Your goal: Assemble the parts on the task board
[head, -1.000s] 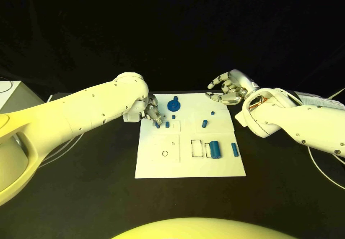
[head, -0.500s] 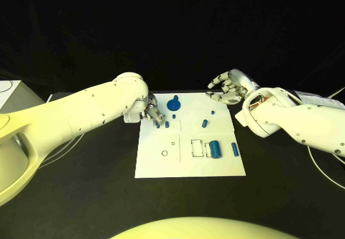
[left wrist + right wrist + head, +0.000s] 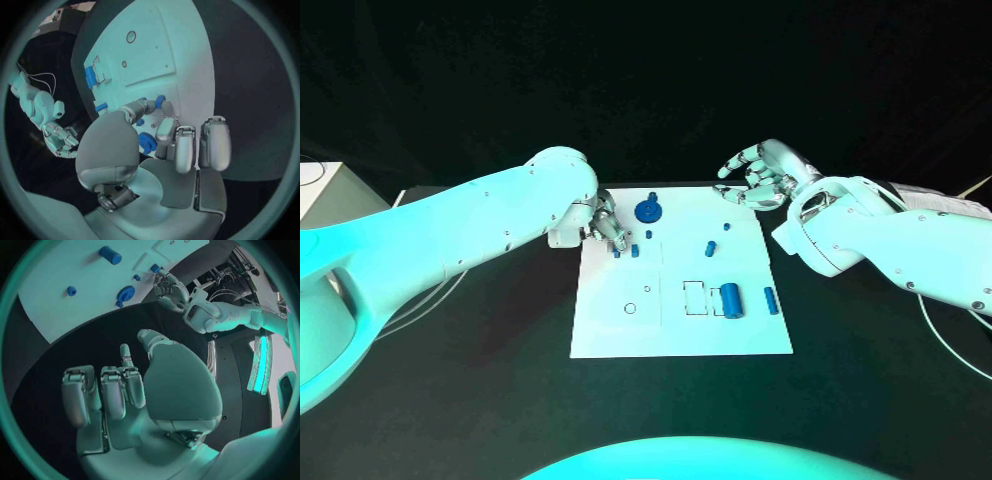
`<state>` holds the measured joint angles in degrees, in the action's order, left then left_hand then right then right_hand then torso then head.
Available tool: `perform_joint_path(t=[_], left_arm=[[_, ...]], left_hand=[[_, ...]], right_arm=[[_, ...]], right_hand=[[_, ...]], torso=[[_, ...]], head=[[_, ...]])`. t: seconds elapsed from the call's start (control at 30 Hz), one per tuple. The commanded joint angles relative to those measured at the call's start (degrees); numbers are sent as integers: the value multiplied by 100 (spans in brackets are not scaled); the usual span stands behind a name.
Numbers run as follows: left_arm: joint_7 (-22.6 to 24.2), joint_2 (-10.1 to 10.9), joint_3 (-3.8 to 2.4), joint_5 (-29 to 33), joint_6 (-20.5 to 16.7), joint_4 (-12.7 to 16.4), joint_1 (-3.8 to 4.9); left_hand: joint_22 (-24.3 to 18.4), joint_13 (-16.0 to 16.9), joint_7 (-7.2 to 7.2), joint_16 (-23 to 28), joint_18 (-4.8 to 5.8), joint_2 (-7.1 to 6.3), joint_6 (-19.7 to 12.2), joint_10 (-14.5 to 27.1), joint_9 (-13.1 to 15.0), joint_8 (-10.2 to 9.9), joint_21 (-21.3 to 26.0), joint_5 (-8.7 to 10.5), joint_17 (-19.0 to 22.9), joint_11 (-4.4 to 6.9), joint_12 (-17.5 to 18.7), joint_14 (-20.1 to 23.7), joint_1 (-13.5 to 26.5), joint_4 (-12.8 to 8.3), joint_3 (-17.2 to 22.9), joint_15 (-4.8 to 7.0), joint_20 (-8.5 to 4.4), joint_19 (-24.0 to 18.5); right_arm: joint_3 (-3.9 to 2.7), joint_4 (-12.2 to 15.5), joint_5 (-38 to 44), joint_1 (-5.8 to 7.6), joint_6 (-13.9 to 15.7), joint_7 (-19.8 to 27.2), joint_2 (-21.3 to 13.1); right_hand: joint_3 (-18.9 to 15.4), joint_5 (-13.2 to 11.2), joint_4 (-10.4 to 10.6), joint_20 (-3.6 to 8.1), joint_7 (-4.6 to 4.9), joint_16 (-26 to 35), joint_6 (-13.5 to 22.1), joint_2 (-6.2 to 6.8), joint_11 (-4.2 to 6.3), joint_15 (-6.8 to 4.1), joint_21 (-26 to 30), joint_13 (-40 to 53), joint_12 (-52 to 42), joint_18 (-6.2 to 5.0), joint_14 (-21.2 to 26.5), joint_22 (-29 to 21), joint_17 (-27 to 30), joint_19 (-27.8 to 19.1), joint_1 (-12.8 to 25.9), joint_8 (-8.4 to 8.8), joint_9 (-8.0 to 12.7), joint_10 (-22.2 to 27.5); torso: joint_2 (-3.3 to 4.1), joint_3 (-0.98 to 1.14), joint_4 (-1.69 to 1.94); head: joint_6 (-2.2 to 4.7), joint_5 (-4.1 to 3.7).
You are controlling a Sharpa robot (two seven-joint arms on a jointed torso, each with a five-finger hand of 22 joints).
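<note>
The flat white rectangular task board [image 3: 682, 300] lies in the middle of the matte black table [image 3: 488, 380]. Its surface is smooth, with thin printed outlines and a small round hole near its 8 o'clock part.

On it, the blue round gear-like part [image 3: 648, 211] sits toward 12 o'clock. Two short blue pegs [image 3: 635, 251] stand near the 10 o'clock edge, and a small slanted blue pin [image 3: 711, 247] lies right of centre. Lower, around 4 o'clock, a thick blue cylinder [image 3: 730, 298] lies beside a thin blue rod [image 3: 770, 300].

The left silver hand [image 3: 602, 225] is at the board's 10 o'clock edge, fingers pointing down at the pegs. In the left wrist view its metal fingers [image 3: 178, 147] are curled close together, and the thumb reaches toward a small blue piece — I cannot tell whether it really pinches it, because the palm hides the contact.

The right silver hand [image 3: 759, 175] hovers off the board's 1 o'clock corner. Its fingers are loosely spread and it holds nothing; the right wrist view shows the fingers [image 3: 103, 392] apart over the dark table.

The white arms cover part of the board's upper corners.
</note>
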<state>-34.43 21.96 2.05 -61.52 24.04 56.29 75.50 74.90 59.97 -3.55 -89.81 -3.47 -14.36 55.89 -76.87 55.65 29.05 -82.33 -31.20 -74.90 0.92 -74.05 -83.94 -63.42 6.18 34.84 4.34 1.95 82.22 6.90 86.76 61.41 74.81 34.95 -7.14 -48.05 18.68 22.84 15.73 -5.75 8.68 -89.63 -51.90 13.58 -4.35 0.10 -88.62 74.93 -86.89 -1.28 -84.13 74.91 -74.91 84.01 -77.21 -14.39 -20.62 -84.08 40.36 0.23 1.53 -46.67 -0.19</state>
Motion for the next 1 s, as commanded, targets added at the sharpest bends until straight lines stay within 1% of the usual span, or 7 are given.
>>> perform_joint_path(t=[0.03,0.27,0.4,0.5,0.77,0.83,1.0], left_arm=[[-85,8,55,-158,84,12,-107],[-100,53,56,-232,-60,33,-116],[-92,86,55,-253,-168,64,-122],[-79,121,53,-258,-258,103,-126],[-67,225,36,-258,-418,228,-130],[-71,260,29,-248,-417,263,-130],[-78,362,-12,-165,-434,363,-129]], left_hand=[[278,-46,61,-19,15,-30,-115,121,-22,-110,53,49,-1510,19,52,-606,77,157,-247,-12,-23,-32],[257,-82,8,-19,11,-55,-202,181,-46,-187,77,153,-1510,-27,72,-606,81,437,-662,-47,-1,-38],[249,-60,-19,-19,10,-53,-230,190,-61,-219,85,214,-1510,-50,61,-606,60,533,-786,-66,13,-41],[236,-3,-41,-19,6,-58,-256,190,-77,-251,97,305,-1510,-71,30,-606,27,648,-915,-85,32,-48],[223,-58,-75,-19,2,-76,-287,275,-94,-291,114,542,-1510,-106,59,-606,-106,1013,-1303,-118,67,-54],[216,-61,-80,-19,0,-51,-289,283,-94,-294,120,618,-1510,-111,60,-606,-115,1046,-1379,-123,72,-59],[199,-114,-86,-19,-5,-29,-305,320,-97,-302,133,647,-1510,-117,90,-606,-123,1049,-1429,-127,75,-70]], right_arm=[[-2,12,59,-2,-34,53,-6],[-2,13,58,-2,-26,58,-11],[-2,12,58,-2,-23,61,-11],[-2,9,58,-2,-23,62,-12],[-2,6,58,-2,-22,63,-14],[-2,4,58,-3,-22,64,-15],[-2,0,58,-4,-21,64,-17]], right_hand=[[30,20,0,39,13,-6,37,55,34,-45,38,1256,2,78,-570,1358,-1443,530,-15,-28,-10,-287],[30,20,0,39,13,-6,37,55,34,-45,38,1256,2,78,-570,1358,-1443,530,-15,-28,-10,-287],[30,20,0,39,13,-6,37,55,34,-45,38,1256,2,78,-570,1358,-1443,530,-15,-28,-10,-287],[30,20,0,39,13,-6,37,55,34,-45,38,1256,2,78,-570,1358,-1443,530,-15,-28,-10,-287],[33,20,3,38,15,-5,45,58,33,-44,37,1255,4,79,-570,1359,-1441,530,-7,-24,-12,-285],[33,20,3,38,15,-5,45,58,33,-44,37,1255,4,79,-570,1359,-1441,530,-7,-24,-12,-285],[33,20,3,38,15,-5,45,58,33,-44,37,1255,4,79,-570,1359,-1441,530,-7,-24,-12,-285]], torso=[[-2,-4,2],[2,-5,-4],[4,-6,-5],[3,-6,-3],[1,-5,-3],[0,-5,-3],[-5,0,-5]], head=[[7,-1],[16,1],[24,3],[26,-3],[35,-6],[36,-9],[47,-8]])
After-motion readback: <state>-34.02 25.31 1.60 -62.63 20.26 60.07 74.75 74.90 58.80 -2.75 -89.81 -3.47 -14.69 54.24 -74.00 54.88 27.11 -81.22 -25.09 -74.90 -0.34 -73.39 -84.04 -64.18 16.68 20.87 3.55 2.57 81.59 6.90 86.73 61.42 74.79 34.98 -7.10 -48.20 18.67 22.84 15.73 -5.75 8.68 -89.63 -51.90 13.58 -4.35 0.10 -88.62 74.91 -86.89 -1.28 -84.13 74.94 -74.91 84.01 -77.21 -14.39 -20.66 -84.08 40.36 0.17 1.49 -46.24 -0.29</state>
